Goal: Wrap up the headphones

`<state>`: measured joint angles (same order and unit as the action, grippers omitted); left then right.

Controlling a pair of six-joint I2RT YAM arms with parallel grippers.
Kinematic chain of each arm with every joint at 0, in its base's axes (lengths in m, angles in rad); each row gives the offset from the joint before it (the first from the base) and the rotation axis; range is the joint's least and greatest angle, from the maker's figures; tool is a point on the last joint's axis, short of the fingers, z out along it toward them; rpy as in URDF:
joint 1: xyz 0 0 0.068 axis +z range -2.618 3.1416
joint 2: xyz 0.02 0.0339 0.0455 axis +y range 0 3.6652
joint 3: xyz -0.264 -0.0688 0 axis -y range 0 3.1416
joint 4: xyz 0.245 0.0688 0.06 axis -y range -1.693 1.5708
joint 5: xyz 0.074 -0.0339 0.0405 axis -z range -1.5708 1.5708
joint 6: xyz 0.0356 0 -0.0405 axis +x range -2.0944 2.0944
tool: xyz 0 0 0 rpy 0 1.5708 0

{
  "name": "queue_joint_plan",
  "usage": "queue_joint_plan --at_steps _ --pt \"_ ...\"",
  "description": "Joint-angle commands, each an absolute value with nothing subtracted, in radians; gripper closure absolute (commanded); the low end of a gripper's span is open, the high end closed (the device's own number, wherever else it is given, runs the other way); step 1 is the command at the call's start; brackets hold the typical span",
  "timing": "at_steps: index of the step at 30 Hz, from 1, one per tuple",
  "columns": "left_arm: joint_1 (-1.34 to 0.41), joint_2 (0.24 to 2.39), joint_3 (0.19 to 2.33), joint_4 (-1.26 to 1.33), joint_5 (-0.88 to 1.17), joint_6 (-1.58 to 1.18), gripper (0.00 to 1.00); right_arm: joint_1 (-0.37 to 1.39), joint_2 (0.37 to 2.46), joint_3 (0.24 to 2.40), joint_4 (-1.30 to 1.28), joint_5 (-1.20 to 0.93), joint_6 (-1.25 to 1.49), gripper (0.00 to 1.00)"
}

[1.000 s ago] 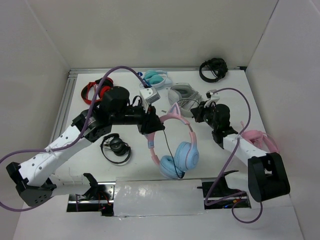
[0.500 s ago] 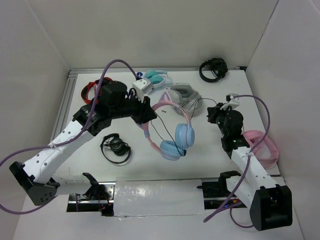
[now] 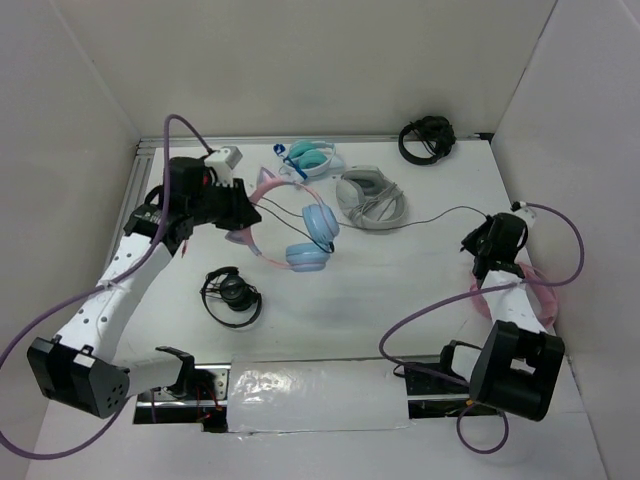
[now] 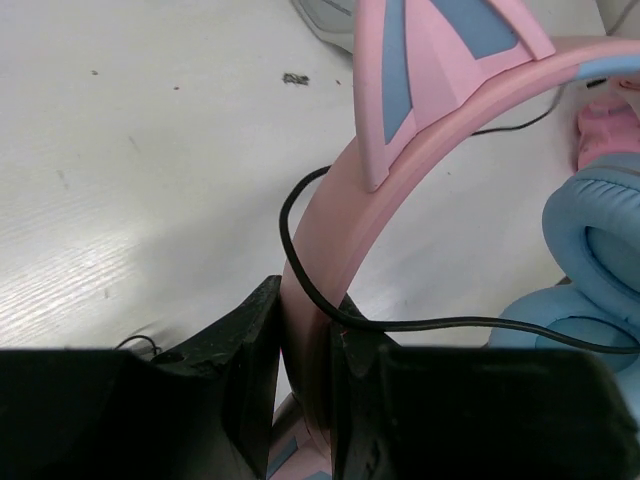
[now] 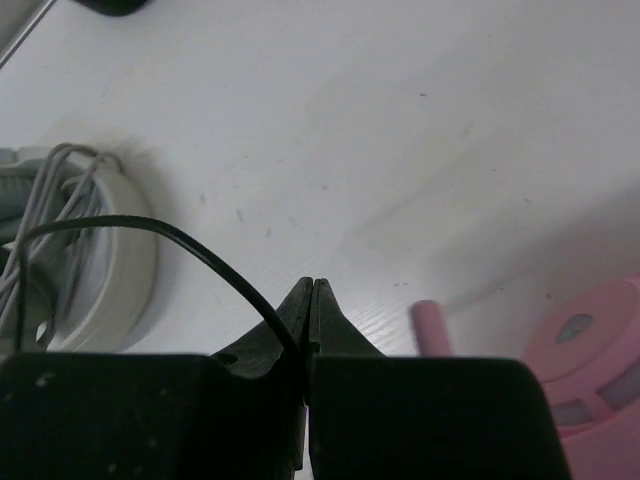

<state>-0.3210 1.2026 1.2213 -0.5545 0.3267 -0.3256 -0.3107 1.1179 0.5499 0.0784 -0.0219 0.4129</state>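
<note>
The headphones (image 3: 318, 222), with a pink cat-ear headband and light blue ear cups, hang off the table at the back left. My left gripper (image 3: 240, 220) is shut on the headband (image 4: 345, 190), which fills the gap between its jaws (image 4: 305, 325). Both blue ear cups show at the right of the left wrist view. The thin black cable (image 3: 430, 214) loops round the band (image 4: 450, 323) and runs right across the table to my right gripper (image 3: 476, 242). That gripper (image 5: 313, 288) is shut on the cable (image 5: 200, 250).
Grey-white headphones (image 3: 370, 197) lie under the cable's path. Teal-and-white headphones (image 3: 312, 155) and black headphones (image 3: 427, 138) are at the back. Small black headphones (image 3: 232, 293) lie front left, red ones (image 3: 188, 182) behind my left arm, all-pink ones (image 3: 525, 290) beside my right arm.
My left arm has carried the headphones back and to the left. My right gripper has moved right with the cable, drawing it out long across the table.
</note>
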Motion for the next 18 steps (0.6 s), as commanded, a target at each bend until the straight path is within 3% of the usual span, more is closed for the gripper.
queue_joint_plan --at_steps 1,7,18 --pt "-0.232 1.195 1.258 -0.473 0.452 -0.374 1.00 -0.376 1.146 0.603 0.061 -0.063 0.452 1.00" --pt "-0.109 1.213 1.250 -0.434 0.529 -0.368 1.00 -0.443 1.172 0.601 0.071 -0.118 0.463 1.00" --pt "0.024 1.344 1.358 -0.496 0.339 -0.397 1.00 -0.434 1.066 0.572 0.075 -0.204 0.416 1.00"
